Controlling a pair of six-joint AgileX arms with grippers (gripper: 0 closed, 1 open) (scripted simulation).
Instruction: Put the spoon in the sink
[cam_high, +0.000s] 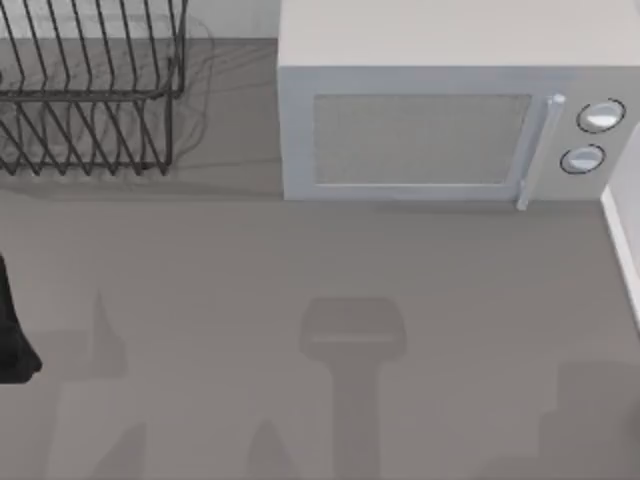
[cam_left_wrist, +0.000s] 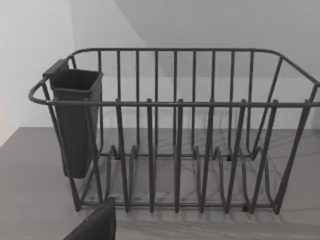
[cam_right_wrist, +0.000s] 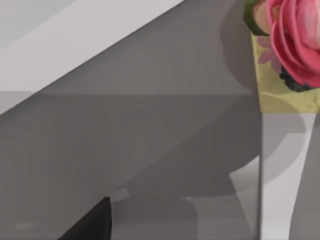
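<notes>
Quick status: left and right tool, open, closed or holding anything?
Left tool: at the table's left edge, state cannot be told.
Right tool: state cannot be told.

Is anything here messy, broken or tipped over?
Nothing stands out. The dark wire dish rack stands upright at the back left of the grey counter, with its dark cutlery cup hanging straight on one end. The white microwave sits squarely with its door shut. No spill or damage is visible.
</notes>
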